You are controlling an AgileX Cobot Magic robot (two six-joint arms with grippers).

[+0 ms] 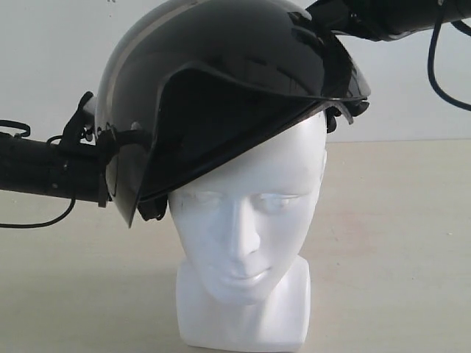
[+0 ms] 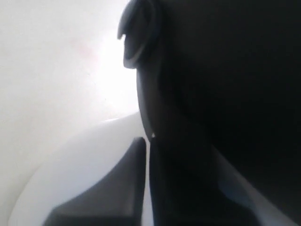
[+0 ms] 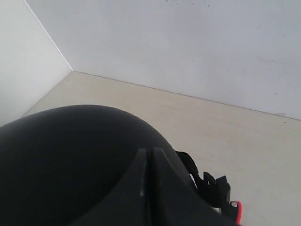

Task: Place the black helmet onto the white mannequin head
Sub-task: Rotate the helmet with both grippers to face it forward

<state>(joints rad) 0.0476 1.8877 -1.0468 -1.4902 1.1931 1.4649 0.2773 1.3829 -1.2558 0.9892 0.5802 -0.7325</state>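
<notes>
Clerk: Largest item?
Checker: Worktop (image 1: pixel 397 243), one, pale beige, carrying the head.

Clerk: Next.
Checker: Black helmet (image 1: pixel 235 66), one. It is tilted over the crown of the head. In the exterior view its visor edge runs from eye level on the left up to the top of the forehead on the right. The face is uncovered.

Clerk: Next.
Checker: White mannequin head (image 1: pixel 243 220), one, upright on its blocky neck base, facing the exterior camera with the helmet above and around its crown.

Clerk: Arms?
Checker: Two. The left arm (image 1: pixel 44 165) comes in level from the left. The right arm (image 1: pixel 383 15) comes in from the upper right.

Clerk: Grippers?
Checker: Two. The left gripper (image 1: pixel 112 147) is clamped on the helmet's rim on the exterior view's left side. One finger (image 2: pixel 122 193) shows just beside the dark rim in the left wrist view. The right gripper (image 3: pixel 150 153) has its jaws pressed together with no gap and lies against the top of the shell.

Clerk: Cables?
Checker: Two visible, one looping at the left arm (image 1: pixel 44 219) and one hanging from the right arm (image 1: pixel 436 66).

Clerk: Smallest?
Checker: Strap buckle (image 3: pixel 218 188), one, black with a red tip, hanging off the helmet's edge.
</notes>
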